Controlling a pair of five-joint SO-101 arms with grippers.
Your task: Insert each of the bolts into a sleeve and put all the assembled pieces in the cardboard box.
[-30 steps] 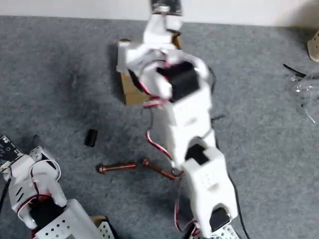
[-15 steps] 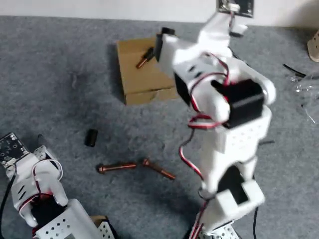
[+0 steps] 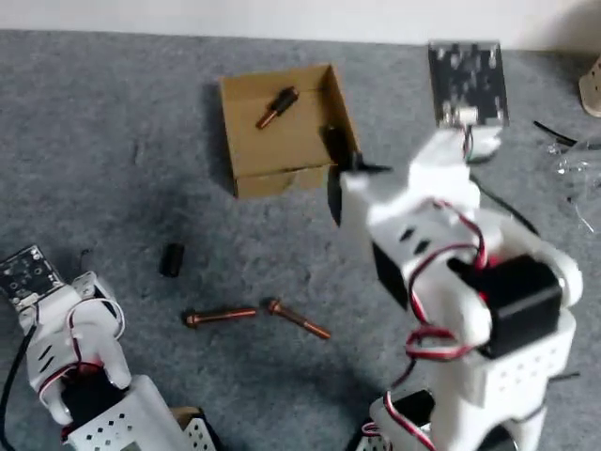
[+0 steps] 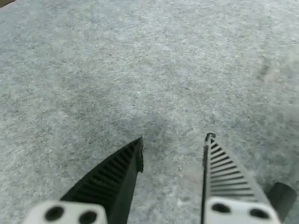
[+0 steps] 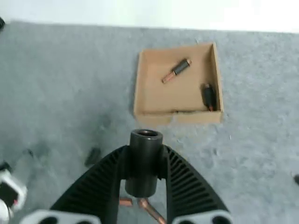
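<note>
Right gripper [image 5: 144,150] clamped on a black sleeve [image 5: 144,170]; left gripper [image 4: 174,139] spread apart over grey carpet [image 4: 140,70] — two bolts [image 3: 219,317] lower centre, cardboard box [image 3: 282,177] upper centre.

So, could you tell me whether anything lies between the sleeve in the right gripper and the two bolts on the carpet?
Nothing visible does. The right gripper holds the sleeve above the carpet near the cardboard box, and bare carpet lies between it and the two bolts. The loose sleeve sits off to one side.
</note>
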